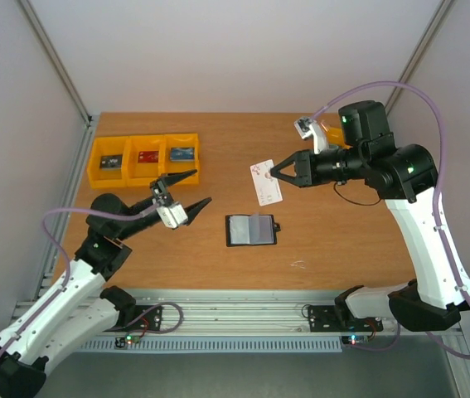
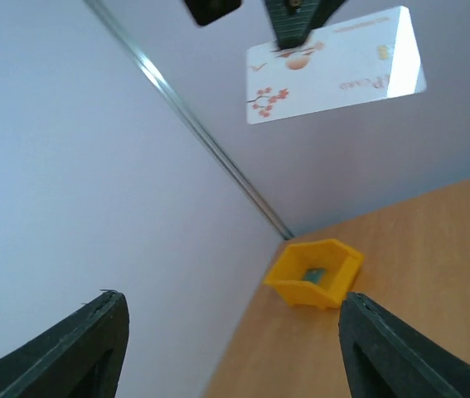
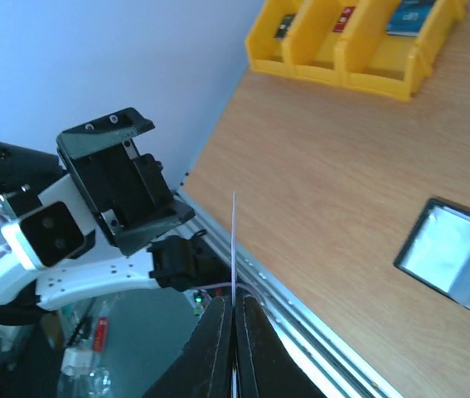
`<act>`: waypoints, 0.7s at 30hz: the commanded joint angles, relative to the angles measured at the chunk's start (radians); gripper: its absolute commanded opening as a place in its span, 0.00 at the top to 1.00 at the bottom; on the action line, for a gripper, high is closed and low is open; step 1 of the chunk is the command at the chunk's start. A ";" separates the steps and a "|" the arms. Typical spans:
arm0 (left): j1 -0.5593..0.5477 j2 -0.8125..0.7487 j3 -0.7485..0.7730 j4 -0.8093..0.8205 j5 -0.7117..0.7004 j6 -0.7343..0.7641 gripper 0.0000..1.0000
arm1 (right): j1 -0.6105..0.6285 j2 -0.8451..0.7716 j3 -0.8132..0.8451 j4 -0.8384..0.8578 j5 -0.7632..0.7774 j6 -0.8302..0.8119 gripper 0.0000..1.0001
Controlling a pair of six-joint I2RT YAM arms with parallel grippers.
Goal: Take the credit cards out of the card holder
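The right gripper [image 1: 274,172] is clamped on the whitish credit card [image 1: 265,182], holding it above the desk [image 1: 342,249] at 12 o'clock from the open card holder [image 1: 251,230]. The left gripper [image 1: 199,187], at the card holder's 10 o'clock, stands wide apart and empty.

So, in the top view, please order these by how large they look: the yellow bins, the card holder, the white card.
Largest to smallest:
1. yellow bins, as a row, clearly largest
2. card holder, lying open
3. white card, held in the right gripper above the table, nearer the camera, so this last ranking is unsure
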 commanded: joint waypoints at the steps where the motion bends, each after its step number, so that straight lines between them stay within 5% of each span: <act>1: -0.001 -0.005 0.080 0.053 0.065 0.288 0.30 | 0.008 0.009 0.041 0.062 -0.069 0.067 0.99; 7: -0.001 0.027 0.214 -0.057 -0.076 -0.129 0.30 | 0.008 0.017 0.060 0.153 0.065 0.086 0.99; 15: -0.001 0.032 0.184 -0.115 -0.143 -0.393 0.30 | 0.008 0.086 0.184 0.146 0.212 0.015 0.99; 21: -0.001 0.056 0.145 -0.165 -0.258 -0.533 0.29 | -0.004 -0.004 0.028 0.167 0.575 0.076 0.99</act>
